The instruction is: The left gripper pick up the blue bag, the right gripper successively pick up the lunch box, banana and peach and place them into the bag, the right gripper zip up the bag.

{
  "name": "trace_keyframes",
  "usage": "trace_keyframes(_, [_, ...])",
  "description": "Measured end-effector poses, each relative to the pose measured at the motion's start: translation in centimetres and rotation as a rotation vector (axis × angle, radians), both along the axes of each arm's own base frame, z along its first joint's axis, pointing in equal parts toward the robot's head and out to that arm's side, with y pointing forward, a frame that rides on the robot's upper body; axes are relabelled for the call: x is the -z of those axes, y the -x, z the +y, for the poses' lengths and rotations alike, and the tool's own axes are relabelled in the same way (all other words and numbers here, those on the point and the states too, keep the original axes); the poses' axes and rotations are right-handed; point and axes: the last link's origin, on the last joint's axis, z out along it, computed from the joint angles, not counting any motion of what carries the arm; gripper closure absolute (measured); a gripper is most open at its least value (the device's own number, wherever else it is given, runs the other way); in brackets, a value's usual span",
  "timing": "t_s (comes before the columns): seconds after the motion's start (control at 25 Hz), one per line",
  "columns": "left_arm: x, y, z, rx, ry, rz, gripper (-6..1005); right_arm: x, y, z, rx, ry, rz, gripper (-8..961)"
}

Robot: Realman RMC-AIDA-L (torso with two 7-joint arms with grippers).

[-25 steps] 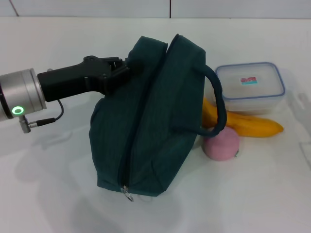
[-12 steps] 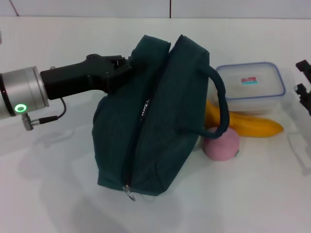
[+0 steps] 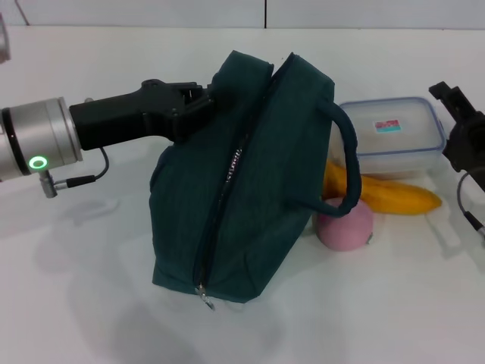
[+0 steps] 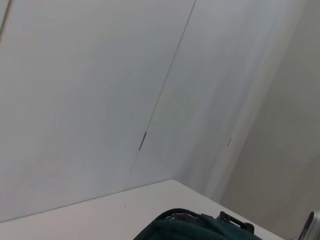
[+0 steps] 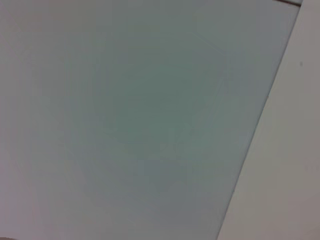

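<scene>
On the head view I've got the left gripper (image 3: 203, 102) coming in from nine o'clock, clenched on the top far corner of the blue bag (image 3: 242, 182), its fingers buried in the fabric. The bag sits mid-table, tipped up with its base on the white table (image 3: 91, 303). Its long axis runs from about one o'clock down to seven o'clock, with the zipper (image 3: 220, 205) along that line and the metal pull (image 3: 204, 297) hanging at the near, seven-o'clock end. The zipper looks open along most of its run; I can't tell about the far end. One loop handle (image 3: 345, 163) arcs out on the three o'clock side.

My left wrist view gives me only a sliver of teal fabric (image 4: 200, 227) at the frame edge and bare wall panels beyond. The right wrist view shows nothing but a pale blank surface.

The right gripper (image 3: 462, 125) pokes in at the three o'clock edge, just beside the lunch box (image 3: 390, 136); whether its fingers are apart or together I can't tell. The lunch box lies flat with its lid on, at two o'clock from the bag. The banana (image 3: 386, 193) lies in front of it, long axis roughly nine to three, its near end hidden behind the handle. The peach (image 3: 345, 224) sits nearest me, touching the bag's side under the handle loop.
</scene>
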Motion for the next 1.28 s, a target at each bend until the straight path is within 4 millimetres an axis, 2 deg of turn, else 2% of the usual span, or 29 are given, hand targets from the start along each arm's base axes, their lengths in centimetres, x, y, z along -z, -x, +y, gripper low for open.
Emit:
trace_keyframes(0.4, [0.1, -0.1, 0.1, 0.01, 0.003, 0.014, 881, 0.6, 0.6, 0.4, 0.011, 0.015, 0.023, 111])
trace_keyframes(1.28, [0.1, 0.1, 0.3, 0.021, -0.013, 0.046, 883, 0.0, 0.9, 1.3, 0.005, -0.006, 0.026, 134])
